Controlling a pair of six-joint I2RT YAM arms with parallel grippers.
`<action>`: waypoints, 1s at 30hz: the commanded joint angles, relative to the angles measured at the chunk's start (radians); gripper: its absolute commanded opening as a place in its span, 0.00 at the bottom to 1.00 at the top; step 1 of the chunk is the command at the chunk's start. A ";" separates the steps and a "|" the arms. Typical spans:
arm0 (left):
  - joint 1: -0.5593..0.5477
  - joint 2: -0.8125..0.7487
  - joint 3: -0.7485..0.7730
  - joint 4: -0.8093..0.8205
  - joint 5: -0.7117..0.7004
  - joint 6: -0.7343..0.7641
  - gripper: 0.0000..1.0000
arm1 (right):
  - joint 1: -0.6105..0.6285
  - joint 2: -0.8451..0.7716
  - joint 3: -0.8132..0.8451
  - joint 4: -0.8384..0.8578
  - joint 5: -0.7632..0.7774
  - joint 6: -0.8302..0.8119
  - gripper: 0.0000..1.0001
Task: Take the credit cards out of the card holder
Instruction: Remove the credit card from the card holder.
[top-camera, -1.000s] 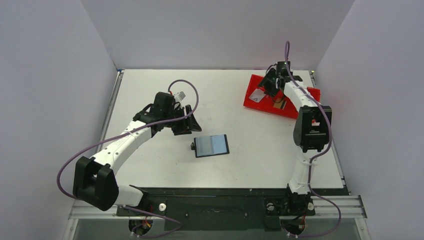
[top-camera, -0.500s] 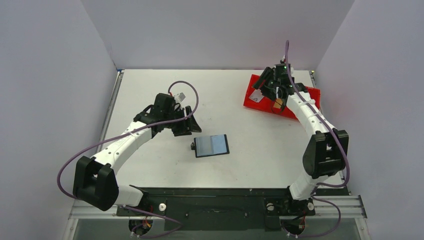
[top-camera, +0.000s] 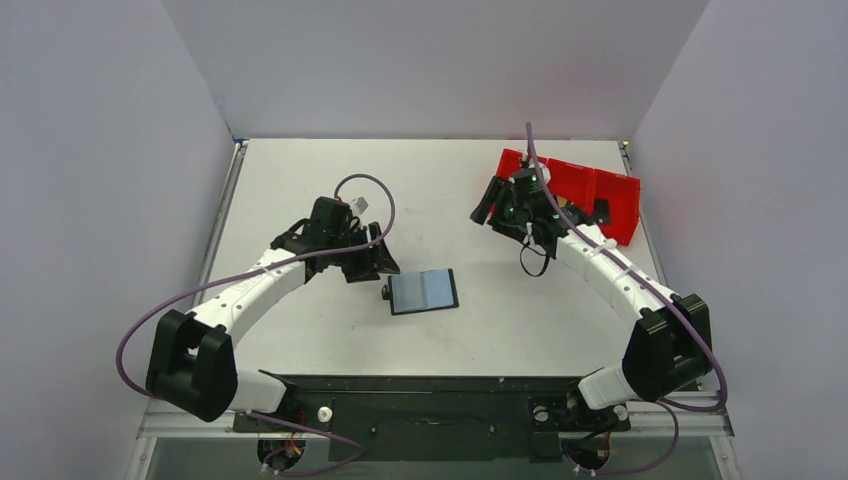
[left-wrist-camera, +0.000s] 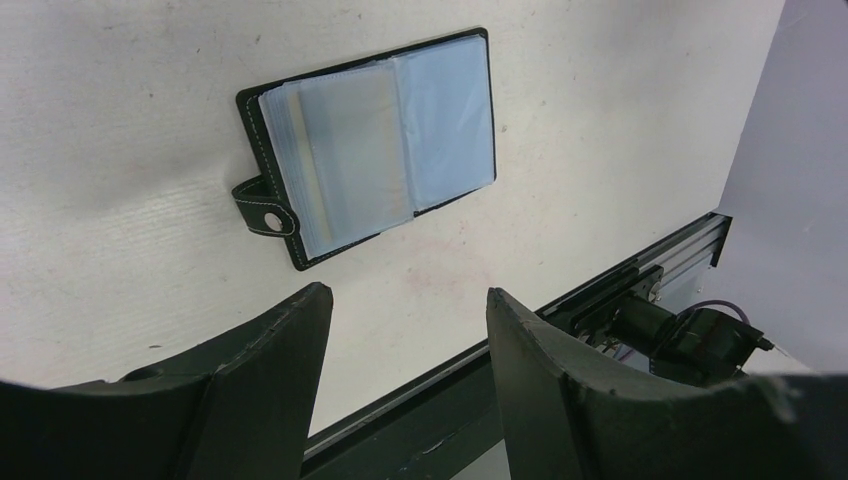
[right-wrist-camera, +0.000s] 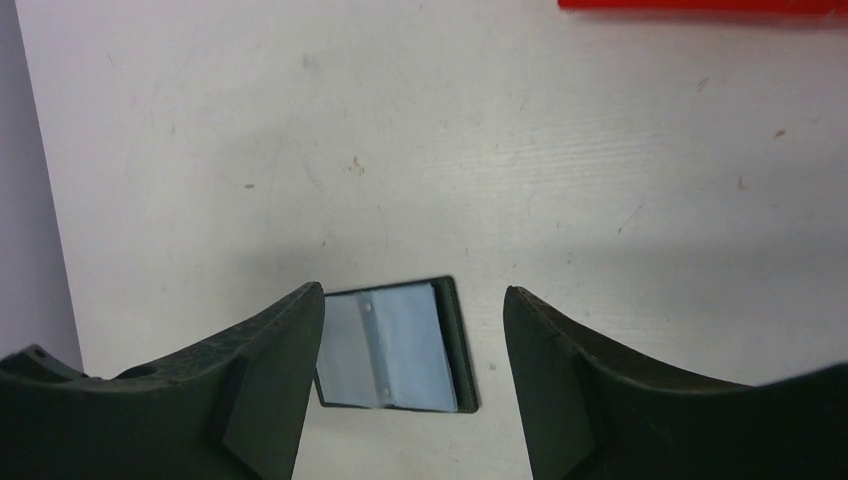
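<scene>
The card holder (top-camera: 423, 290) lies open and flat on the white table, its clear bluish sleeves facing up and its snap strap to the left. In the left wrist view, a pale tan strip shows through a sleeve of the card holder (left-wrist-camera: 440, 110). My left gripper (top-camera: 383, 264) hovers just left of the holder, open and empty (left-wrist-camera: 408, 295). My right gripper (top-camera: 489, 212) hangs over the table between the holder and the red tray, open and empty (right-wrist-camera: 412, 292). Below and beyond its jaws lies the card holder (right-wrist-camera: 395, 345).
A red compartment tray (top-camera: 585, 182) stands at the back right, partly behind my right arm; its edge (right-wrist-camera: 700, 4) shows at the top of the right wrist view. The table's near edge and a black rail (left-wrist-camera: 560, 320) lie on the near side of the holder.
My right arm has swung left and nearer, from over the red tray to over the bare table, its jaws widening. The left gripper has shifted slightly nearer the holder.
</scene>
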 joint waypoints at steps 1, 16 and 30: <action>0.007 -0.007 -0.006 0.046 -0.029 -0.004 0.56 | 0.091 -0.044 -0.055 0.040 0.057 0.030 0.63; 0.034 -0.026 -0.025 -0.004 -0.140 0.012 0.56 | 0.423 0.017 -0.109 0.042 0.234 0.104 0.64; 0.060 -0.031 -0.046 0.002 -0.142 0.004 0.56 | 0.555 0.256 0.012 0.015 0.255 0.083 0.56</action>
